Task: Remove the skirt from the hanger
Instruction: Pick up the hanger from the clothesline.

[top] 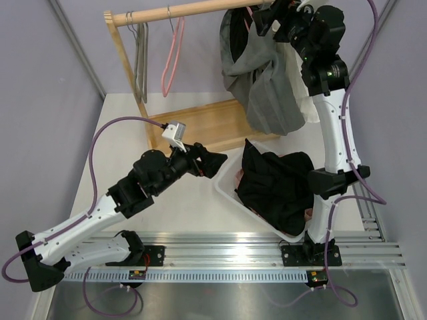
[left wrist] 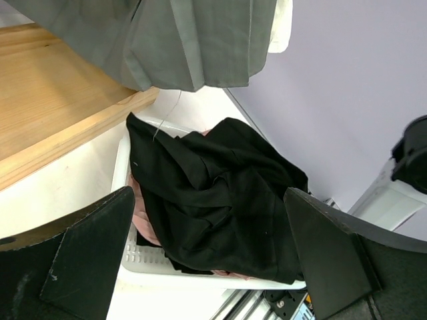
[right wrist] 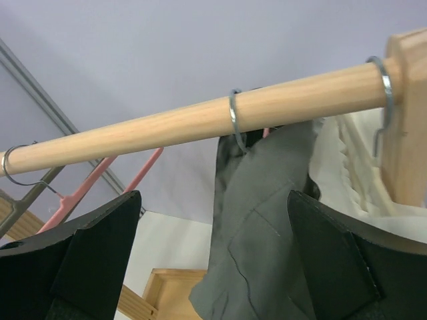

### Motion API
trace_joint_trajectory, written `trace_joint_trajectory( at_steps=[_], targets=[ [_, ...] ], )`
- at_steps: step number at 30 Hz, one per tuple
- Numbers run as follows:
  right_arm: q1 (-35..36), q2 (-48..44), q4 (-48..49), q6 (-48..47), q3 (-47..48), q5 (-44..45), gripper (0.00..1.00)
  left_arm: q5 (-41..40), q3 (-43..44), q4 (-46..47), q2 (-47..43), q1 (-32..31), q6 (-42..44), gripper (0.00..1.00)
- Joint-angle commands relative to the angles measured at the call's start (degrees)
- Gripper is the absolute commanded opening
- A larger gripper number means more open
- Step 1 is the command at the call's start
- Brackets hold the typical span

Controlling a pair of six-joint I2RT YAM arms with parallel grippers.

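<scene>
Skirt: grey, on hanger at right end of rail. Right gripper: jaws apart, empty, beside rail. Left gripper: jaws apart, empty, mid-worktop beside basket.

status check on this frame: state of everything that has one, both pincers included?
grey skirt: hanging from the rail on its hanger, not removed
pink hanger: on the rail, empty
grey hanger: on the rail, empty
white garment: hanging at the rail's right end
black garment: heaped in the white basket
left pincer: open, empty
right pincer: open, empty, by the rail
</scene>
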Motion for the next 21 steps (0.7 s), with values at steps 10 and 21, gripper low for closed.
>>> trace_joint_trajectory(
  at_steps=[10, 21],
  targets=[
    [2.6, 11.3, 4.4, -4.4, 4.9, 5.9, 0.93, -1.7, -0.8, 2.5, -1.8, 0.1, 0.0, 0.99],
    [2.6, 12.3, 5.1, -6.3, 3.4, 8.6, 0.64, -1.4, -0.5, 2.5, -0.9, 0.1, 0.1, 0.99]
  ],
)
